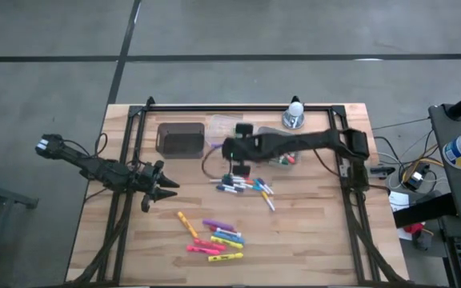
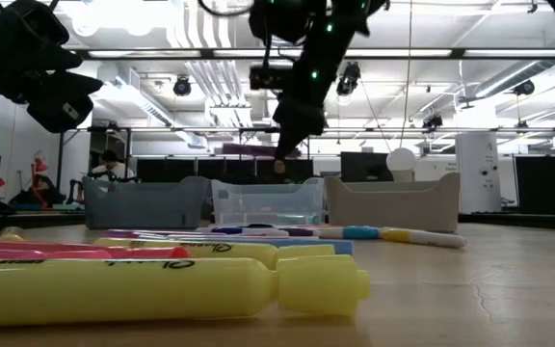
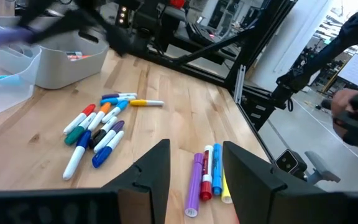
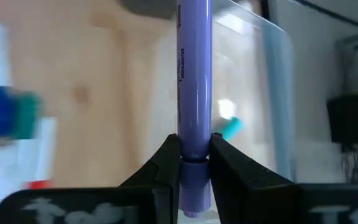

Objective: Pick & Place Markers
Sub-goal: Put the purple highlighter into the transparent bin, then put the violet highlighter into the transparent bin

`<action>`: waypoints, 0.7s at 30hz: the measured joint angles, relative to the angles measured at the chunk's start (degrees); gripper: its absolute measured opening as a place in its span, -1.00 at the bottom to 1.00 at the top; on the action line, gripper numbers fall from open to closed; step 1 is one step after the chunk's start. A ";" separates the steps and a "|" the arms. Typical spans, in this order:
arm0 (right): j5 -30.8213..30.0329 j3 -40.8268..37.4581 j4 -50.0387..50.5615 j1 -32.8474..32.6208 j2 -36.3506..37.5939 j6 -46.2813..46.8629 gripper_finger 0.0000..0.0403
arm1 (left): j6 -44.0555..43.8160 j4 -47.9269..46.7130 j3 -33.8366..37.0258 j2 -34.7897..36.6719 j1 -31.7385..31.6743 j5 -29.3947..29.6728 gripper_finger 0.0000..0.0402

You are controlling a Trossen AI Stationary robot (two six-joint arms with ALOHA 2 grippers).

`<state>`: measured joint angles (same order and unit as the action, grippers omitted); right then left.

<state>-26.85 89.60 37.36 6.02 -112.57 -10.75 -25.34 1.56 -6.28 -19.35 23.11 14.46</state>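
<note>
My right gripper [image 4: 195, 163] hangs above the table in front of the clear bin [image 1: 224, 128], shut on a purple marker [image 4: 194, 81]. White-bodied markers [image 1: 246, 188] with coloured caps lie in a loose heap on the table just near of it. Neon markers [image 1: 214, 240] lie flat closer to the front edge. My left gripper [image 1: 163, 189] waits at the table's left with its fingers open [image 3: 194, 171] and nothing between them, pointing toward the markers. My right gripper pinches the purple marker between its two fingers at the seam near one end [image 4: 194, 157]. The short end sits between the fingers and the long body [image 4: 194, 62] runs on past the fingertips. The marker is lifted clear of the table.
Three bins stand in a row at the table's far side: a dark grey one [image 1: 181, 138], the clear one, and a pale one [image 2: 393, 202] partly under my right arm. A black frame [image 1: 214, 108] edges the table. A small lamp [image 1: 294, 112] stands at the far edge.
</note>
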 joint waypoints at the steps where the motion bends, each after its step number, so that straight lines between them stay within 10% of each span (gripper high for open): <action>1: 0.52 0.00 -0.27 1.34 0.00 -0.17 -0.72 | 0.00 -0.01 0.00 0.00 -0.01 0.00 -0.30; 21: 13.50 -1.33 -3.69 10.35 0.00 -0.27 -0.28 | -0.09 0.09 0.00 0.02 -0.02 0.00 -0.30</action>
<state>-13.34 88.27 33.66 16.37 -112.57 -11.02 -25.43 1.65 -6.28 -19.33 23.09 14.46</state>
